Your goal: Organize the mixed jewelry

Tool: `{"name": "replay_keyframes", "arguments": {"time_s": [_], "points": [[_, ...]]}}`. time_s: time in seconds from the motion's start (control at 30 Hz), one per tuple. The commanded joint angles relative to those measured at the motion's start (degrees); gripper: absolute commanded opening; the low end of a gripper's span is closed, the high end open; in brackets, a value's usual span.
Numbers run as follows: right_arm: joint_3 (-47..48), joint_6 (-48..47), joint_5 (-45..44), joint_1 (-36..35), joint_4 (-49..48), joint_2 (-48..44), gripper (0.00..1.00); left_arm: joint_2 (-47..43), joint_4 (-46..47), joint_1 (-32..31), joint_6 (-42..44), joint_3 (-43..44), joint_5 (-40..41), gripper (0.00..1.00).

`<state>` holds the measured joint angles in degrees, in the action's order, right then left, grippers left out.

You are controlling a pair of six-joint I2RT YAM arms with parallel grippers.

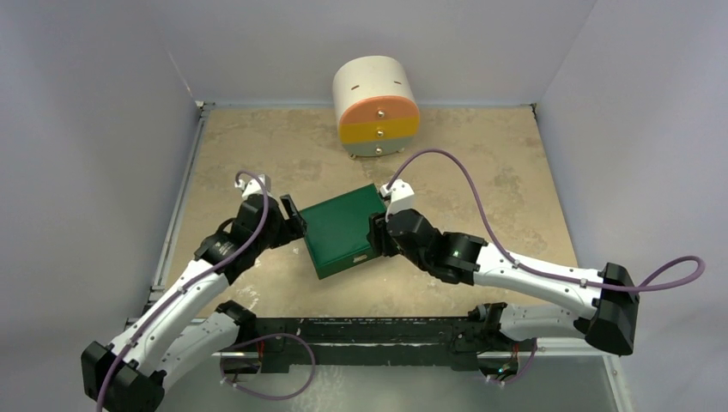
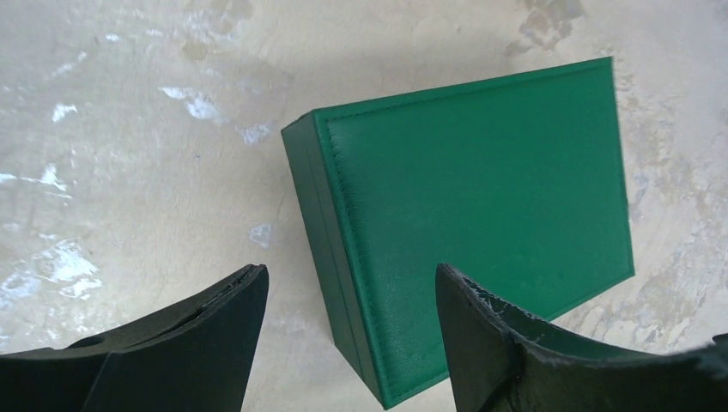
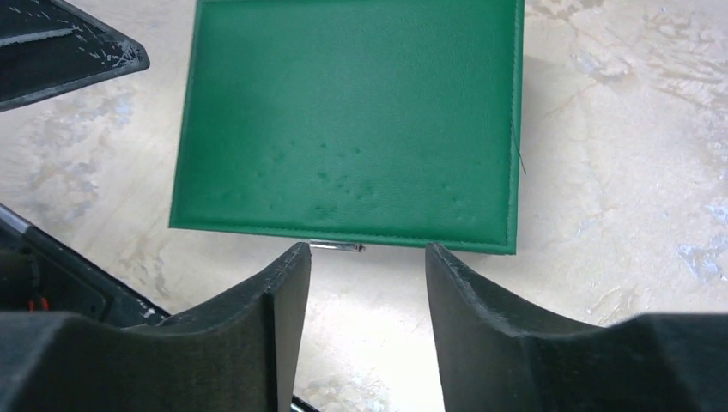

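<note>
Green box (image 1: 342, 230), lid shut, sits mid-frame in the top view between my two grippers, its long axis tilting from lower left to upper right. No jewelry shows, so I judge it lies inside. My right gripper (image 3: 367, 251) is the nearer, its fingers parted and empty just below the small silvery clasp (image 3: 335, 246) on the box's bottom edge, while my left gripper (image 2: 350, 283) stands wide, holding nothing, at the box's left side.

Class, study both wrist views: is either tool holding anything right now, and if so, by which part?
Nothing is held. The left tool and right tool both stand open beside the closed green box, with no finger clamping its edges.
</note>
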<state>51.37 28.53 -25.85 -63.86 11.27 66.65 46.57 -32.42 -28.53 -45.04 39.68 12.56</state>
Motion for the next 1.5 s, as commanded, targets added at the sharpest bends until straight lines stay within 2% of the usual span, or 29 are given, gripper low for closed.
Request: {"name": "replay_keyframes", "arguments": {"time_s": [0.0, 0.17, 0.23, 0.27, 0.3, 0.57, 0.83, 1.3, 1.47], "points": [[-1.54, 1.99, -1.95, -0.04, -0.91, -0.92, 0.59, 2.82, 3.88, 0.06, -4.06, -0.95, -1.58, 0.71], [-2.31, 3.23, -1.29, -0.04, -0.49, -0.65, 0.74, 6.63, 13.02, 0.06, -5.88, -5.38, -7.48, 0.72], [-2.48, 3.79, -1.21, -0.04, -0.08, -1.09, 0.84, 8.38, 15.27, 0.06, -6.39, -6.52, -8.65, 0.72], [-2.72, 4.11, -1.4, -0.04, 0.12, -1.49, 0.95, 9.3, 15.99, 0.06, -6.38, -6.76, -9.03, 0.72], [-3.11, 4.34, -1.53, 0.0, 0.23, -1.99, 0.98, 10.05, 16.48, 0.06, -6.34, -6.91, -9.3, 0.72], [-6.58, 5.76, -1.65, -0.04, -0.72, -6.22, 0.99, 15.38, 23.43, 0.06, -7.43, -8.29, -12.21, 0.72], [-8.35, 6.43, -1.68, 0.03, 0.58, -9.49, 0.99, 23.57, 33.59, 0.06, -9.01, -6.99, -19.63, 0.72], [-11.31, 8.21, -4.21, 0.05, 4.45, -15.85, 0.99, 41.23, 36.35, 0.06, -4.07, 8.76, -23.38, 0.72], [-11.92, 8.86, -5.57, 0.15, 6.63, -17.71, 0.99, 44.39, 33.78, 0.06, -2.67, 13.46, -23.38, 0.72]]}}
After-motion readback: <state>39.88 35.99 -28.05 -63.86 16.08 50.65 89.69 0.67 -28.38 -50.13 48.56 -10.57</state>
